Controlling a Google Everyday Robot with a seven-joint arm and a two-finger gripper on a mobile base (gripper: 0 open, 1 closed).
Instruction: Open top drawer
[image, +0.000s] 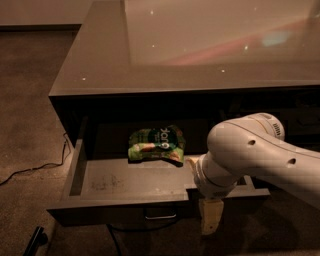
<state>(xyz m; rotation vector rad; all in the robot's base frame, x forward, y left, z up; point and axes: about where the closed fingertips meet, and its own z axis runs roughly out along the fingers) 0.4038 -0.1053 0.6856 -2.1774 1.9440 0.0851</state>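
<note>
The top drawer (75, 172) stands pulled out from under the glossy counter, and its grey tray-like inside shows. Its small bar handle (160, 216) sits at the centre of the front panel. My gripper (210, 219) hangs with a finger on each side of the drawer's front edge, to the right of the handle and apart from it, pointing down. The white arm (250, 155) reaches in from the right and covers the drawer's right part.
A green snack bag (156, 145) lies at the back middle of the drawer. The counter top (200, 45) overhangs it. A dark cable (30, 170) runs over the carpet at the left, and a dark object (35, 240) sits at the bottom left.
</note>
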